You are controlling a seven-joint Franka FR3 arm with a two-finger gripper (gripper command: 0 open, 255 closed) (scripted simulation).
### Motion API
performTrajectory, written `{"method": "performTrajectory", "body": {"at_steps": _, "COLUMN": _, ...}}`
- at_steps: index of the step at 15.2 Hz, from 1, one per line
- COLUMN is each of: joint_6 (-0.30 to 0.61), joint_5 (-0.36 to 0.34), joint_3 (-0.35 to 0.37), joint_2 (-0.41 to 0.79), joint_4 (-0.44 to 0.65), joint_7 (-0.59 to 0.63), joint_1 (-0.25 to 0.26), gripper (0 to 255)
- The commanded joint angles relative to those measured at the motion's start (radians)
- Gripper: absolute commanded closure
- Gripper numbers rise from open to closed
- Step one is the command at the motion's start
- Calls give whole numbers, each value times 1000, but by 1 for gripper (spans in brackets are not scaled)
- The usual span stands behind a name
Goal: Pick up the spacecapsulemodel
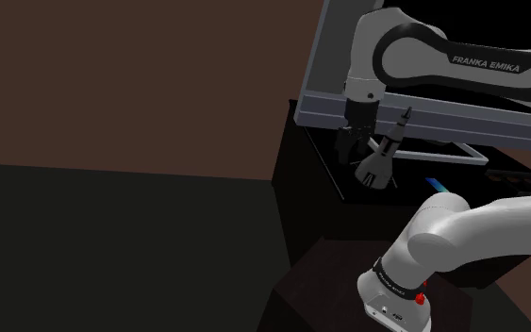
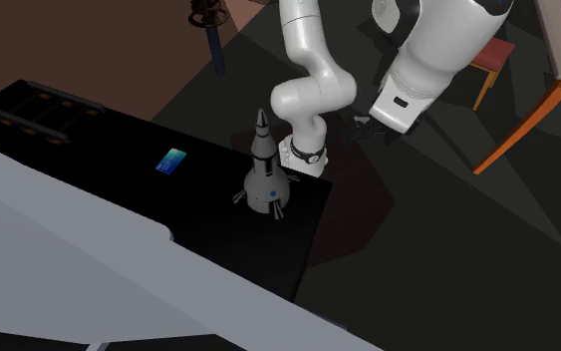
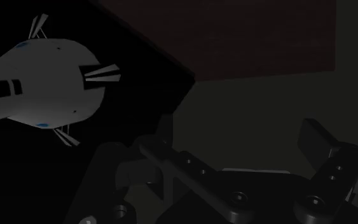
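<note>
"Wrist view first. What is closest?" asks Sam.

"The gripper (image 3: 241,137)," says Mia. "Its two black fingers (image 3: 165,130) stand wide apart, and nothing sits between them."

"Where is the rocket model?"

"The rocket model (image 3: 44,83) is a bit farther out, off to the side of one finger and not in the gap. We see its round white bottom end and its thin fins. Right behind it is the black table top."

"And in the shoulder view?"

"Right of the middle of the frame, the gripper (image 1: 351,143) hangs just beside the rocket model (image 1: 383,156). I cannot tell if they touch."

"What does it stand on?"

"A black table (image 2: 89,189). In the second exterior view the rocket model (image 2: 266,170) stands upright in the middle of the frame, near the table's edge. To its left lies a small blue card (image 2: 171,161)."

"So which step is this?"

"I think it is the lining-up step. Nothing is grabbed yet."

"What comes next?"

"My guess is to slide the hand sideways until the rocket's body is in the gap, then squeeze and lift. The fins stick out, so grab above them."
</note>
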Motion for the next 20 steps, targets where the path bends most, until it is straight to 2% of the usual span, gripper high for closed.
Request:
{"method": "performTrajectory", "body": {"at_steps": 1, "joint_6": 0, "joint_5": 0, "joint_3": 0, "joint_2": 0, "joint_4": 0, "joint_7": 0, "joint_1": 0, "gripper": 0}}
{"method": "performTrajectory", "body": {"at_steps": 10, "joint_6": -227, "joint_5": -141, "joint_3": -201, "joint_2": 29, "joint_4": 195, "joint_7": -292, "joint_1": -23, "gripper": 0}}
{"method": "performTrajectory", "body": {"at_steps": 20, "joint_6": -423, "joint_5": -302, "joint_3": -420, "joint_2": 215, "joint_4": 530, "joint_7": -666, "joint_1": -9, "gripper": 0}}
